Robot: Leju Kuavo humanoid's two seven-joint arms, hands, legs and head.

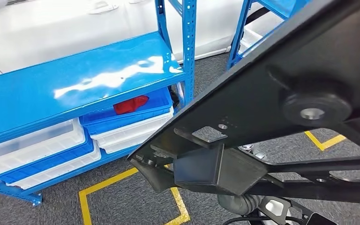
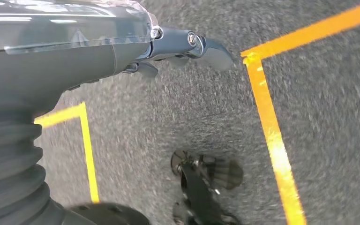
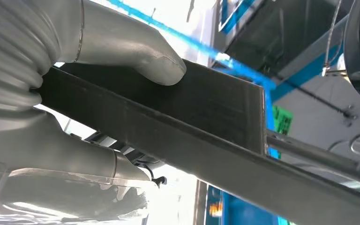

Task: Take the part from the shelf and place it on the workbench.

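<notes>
A large black metal part (image 1: 281, 93) with brackets and a round rubber pad fills the right half of the head view, held up close to the camera. In the right wrist view my right hand (image 3: 75, 93) grips an edge of this part (image 3: 206, 122), with the thumb (image 3: 136, 51) pressed on one flat face and the fingers under the other. Below the part in the head view, my right arm's grey ribbed wrist (image 1: 236, 204) shows. My left hand (image 2: 122, 42) hangs over the grey floor, fingers apart, holding nothing.
The blue shelf (image 1: 75, 84) stands at the left, its glossy top board bare. White and blue bins sit below it, one holding a red object (image 1: 130, 104). A second blue shelf (image 1: 243, 28) stands behind. Yellow tape lines (image 1: 86, 197) mark the grey carpet.
</notes>
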